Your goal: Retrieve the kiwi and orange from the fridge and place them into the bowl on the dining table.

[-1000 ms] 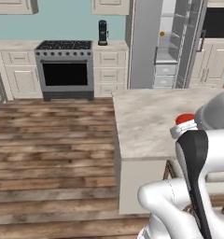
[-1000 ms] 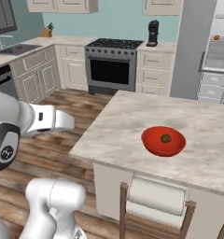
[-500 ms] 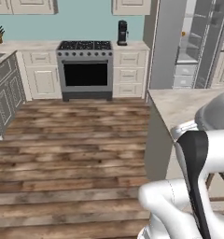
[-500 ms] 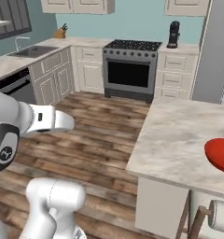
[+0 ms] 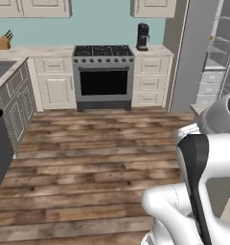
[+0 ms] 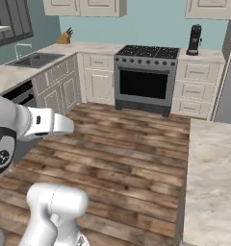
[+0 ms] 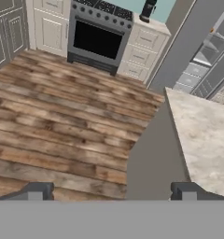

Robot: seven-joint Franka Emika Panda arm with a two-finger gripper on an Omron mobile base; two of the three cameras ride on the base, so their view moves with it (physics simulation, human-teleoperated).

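Wood-plank floor [image 5: 88, 162]; black-and-steel range [image 6: 145, 79] against teal wall; dark coffee maker [image 5: 143, 36] beside it. Beige marble-topped dining table [image 7: 202, 135] at right, corner only. Tall grey fridge [image 5: 217, 57] open, cut off at frame edge, contents too small to read. Gripper [image 7: 111, 192] jaws spread wide, empty. Whole scene shifted since earlier frames; red bowl gone from frame.

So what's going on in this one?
The robot is between stops in the kitchen. Its gripper is open and holds nothing. In the hand view the dining table corner lies right of it, the fridge stands open beyond, and the stove sits against the far wall. No fruit is being handled here.
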